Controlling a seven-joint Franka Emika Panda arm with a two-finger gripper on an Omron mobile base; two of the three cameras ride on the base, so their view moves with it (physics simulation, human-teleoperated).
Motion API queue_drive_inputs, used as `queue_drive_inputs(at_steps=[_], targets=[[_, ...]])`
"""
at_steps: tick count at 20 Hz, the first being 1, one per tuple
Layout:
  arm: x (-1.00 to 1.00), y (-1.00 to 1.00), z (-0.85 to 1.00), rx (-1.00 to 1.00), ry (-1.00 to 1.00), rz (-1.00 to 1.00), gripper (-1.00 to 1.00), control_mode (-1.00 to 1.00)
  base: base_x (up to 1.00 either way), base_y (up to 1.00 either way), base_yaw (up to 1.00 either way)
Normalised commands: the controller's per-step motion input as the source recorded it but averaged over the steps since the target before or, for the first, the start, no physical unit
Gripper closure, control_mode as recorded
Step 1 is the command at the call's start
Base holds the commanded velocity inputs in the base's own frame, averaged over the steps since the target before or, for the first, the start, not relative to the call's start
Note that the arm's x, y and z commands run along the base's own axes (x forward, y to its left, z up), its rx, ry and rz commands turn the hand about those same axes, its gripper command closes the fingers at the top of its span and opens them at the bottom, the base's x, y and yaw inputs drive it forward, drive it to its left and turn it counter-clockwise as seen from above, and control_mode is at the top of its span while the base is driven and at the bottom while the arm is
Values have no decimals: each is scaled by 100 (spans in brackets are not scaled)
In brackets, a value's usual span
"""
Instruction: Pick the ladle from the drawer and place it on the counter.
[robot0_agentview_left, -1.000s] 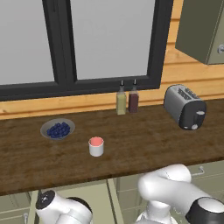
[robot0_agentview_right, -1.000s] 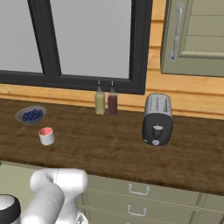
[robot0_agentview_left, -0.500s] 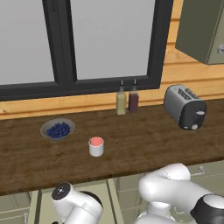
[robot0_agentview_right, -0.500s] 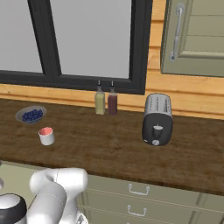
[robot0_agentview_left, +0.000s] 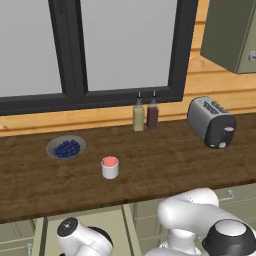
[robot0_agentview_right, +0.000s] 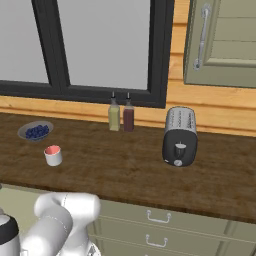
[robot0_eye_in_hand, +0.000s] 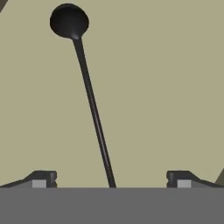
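One all-black ladle (robot0_eye_in_hand: 89, 98), slender straight handle and small round bowl, lies flat on the pale olive drawer (robot0_eye_in_hand: 166, 87) floor. Gripper (robot0_eye_in_hand: 111, 179) open, fingertips (robot0_eye_in_hand: 41, 178) straddling the handle. Writing: none legible.

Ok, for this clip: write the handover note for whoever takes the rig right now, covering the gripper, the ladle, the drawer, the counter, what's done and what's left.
Gripper: open, jaws wide, holding nothing, looking down into the drawer.
Ladle: lies flat on the drawer floor, handle running between the fingertips, bowl at the far end.
Counter: carries a bowl of blueberries, a cup, two bottles and a toaster.
Done: drawer open, gripper lined up over the handle.
Left: lower, close on the handle, lift, place the ladle on a bare stretch of counter.
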Motion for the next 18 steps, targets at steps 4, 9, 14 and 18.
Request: queue_drive_inputs(at_steps=[4, 9, 14, 18], targets=[[0, 0, -27, 0, 0, 0, -100, -100, 0, 0, 0], [0, 0, -42, 0, 0, 0, -100, -100, 0, 0, 0], [0, 0, -50, 0, 0, 0, -100, -100, 0, 0, 0], [0, 0, -48, 0, 0, 0, -100, -100, 0, 0, 0]])
